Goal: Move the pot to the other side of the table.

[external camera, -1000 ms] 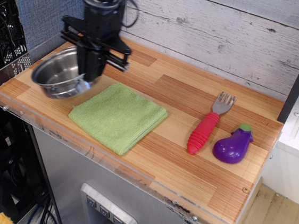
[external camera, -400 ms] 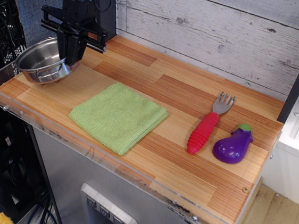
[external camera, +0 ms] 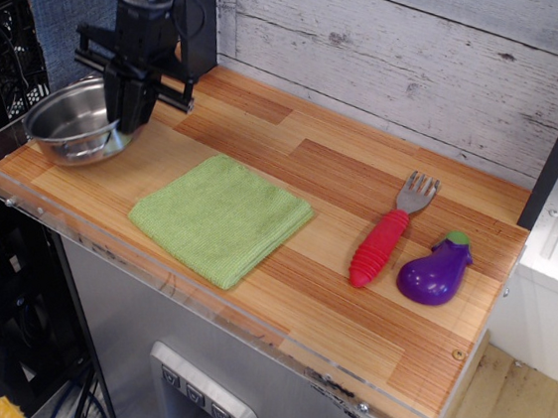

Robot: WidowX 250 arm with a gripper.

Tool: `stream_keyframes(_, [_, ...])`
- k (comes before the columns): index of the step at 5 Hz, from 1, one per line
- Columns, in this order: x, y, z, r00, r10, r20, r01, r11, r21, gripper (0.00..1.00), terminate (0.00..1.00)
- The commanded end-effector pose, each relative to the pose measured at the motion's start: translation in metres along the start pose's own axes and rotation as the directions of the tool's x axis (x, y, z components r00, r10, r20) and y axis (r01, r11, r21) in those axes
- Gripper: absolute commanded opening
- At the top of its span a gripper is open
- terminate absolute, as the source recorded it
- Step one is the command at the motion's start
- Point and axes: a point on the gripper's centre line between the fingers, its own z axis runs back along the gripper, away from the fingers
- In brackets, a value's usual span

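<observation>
Across the whole width of the scene runs the table (external camera: pixel 341 191), a plank top of light and reddish-brown strips with clear edging along its near and left sides, and everything else is small beside it. On its near-left part lies a folded green cloth (external camera: pixel 220 218), flat and square to nothing in particular. At the far-left corner sits the pot (external camera: pixel 73 125), a shallow round steel bowl of a thing, bright and mirror-smooth, just beside the cloth's far-left corner but not touching it; whether its base is fully down on the wood I cannot tell from here. Over toward the right, well apart from all that, lie a red-handled fork (external camera: pixel 388 233) and next to it a purple toy eggplant (external camera: pixel 436 271). The black hand (external camera: pixel 129 118) comes straight down at the pot's right rim, its fingers drawn close together there, and it looks to me clamped on the pot's thin wall, though the exact contact is hidden behind the fingers. My guess is the pot is light and quite rigid, so weight is no trouble, but polished steel is slippery and a rim pinch on one side will let it tilt or swing about the grip. The rim wall seems the sensible place to hold; the wire loop handles, if I see them at all, are too thin to trust. It would dent little, yet clatter if dropped.
</observation>
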Motion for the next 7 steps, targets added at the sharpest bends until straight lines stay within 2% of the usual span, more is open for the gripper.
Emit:
stream_keyframes(1, [-0.007,-0.027,-0.013,0.998,-0.06,-0.022,0.06,0.998,0.006,0.0,0.0])
stream_keyframes(2, [-0.008,-0.03,-0.016,0.997,-0.066,-0.027,0.066,0.998,-0.006,0.0,0.0])
stream_keyframes(3, [-0.009,-0.026,-0.014,0.999,-0.049,-0.019,0.049,0.998,-0.035,1.0,0.0])
stream_keyframes(4, [-0.011,-0.023,-0.007,0.999,-0.04,-0.001,0.04,0.999,-0.028,1.0,0.0])
stream_keyframes(5, [-0.018,-0.022,0.01,0.998,-0.041,0.053,0.041,0.999,-0.005,1.0,0.0])
stream_keyframes(6, [-0.028,-0.022,0.045,0.988,-0.042,0.151,0.036,0.999,0.039,1.0,0.0])
stream_keyframes(7, [-0.034,-0.023,0.073,0.976,-0.068,0.207,0.059,0.997,0.05,1.0,0.0])
